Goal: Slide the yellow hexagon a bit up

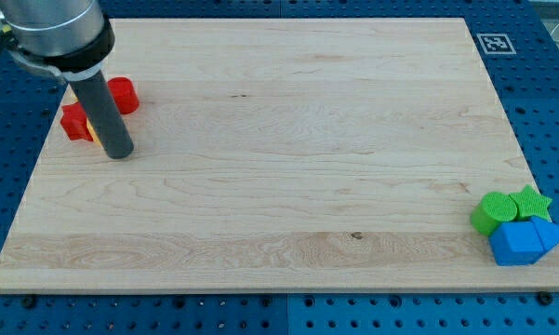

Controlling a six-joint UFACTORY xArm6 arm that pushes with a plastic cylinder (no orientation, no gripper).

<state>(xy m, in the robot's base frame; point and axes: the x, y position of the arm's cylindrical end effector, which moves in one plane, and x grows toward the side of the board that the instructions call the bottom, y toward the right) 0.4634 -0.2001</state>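
Note:
My tip (119,154) rests on the wooden board (279,186) near its upper left. The rod hides most of the yellow hexagon (88,127); only a thin yellow sliver shows at the rod's left edge, just up and left of the tip. A red block (123,94) lies right of the rod, above the tip. Another red block (74,123) lies left of the rod, touching the yellow sliver.
At the board's lower right corner sits a tight cluster: a green cylinder (490,212), a green star (532,201), a blue cube (514,244) and a blue wedge-like block (548,233). A black-and-white marker tag (496,43) lies off the top right corner.

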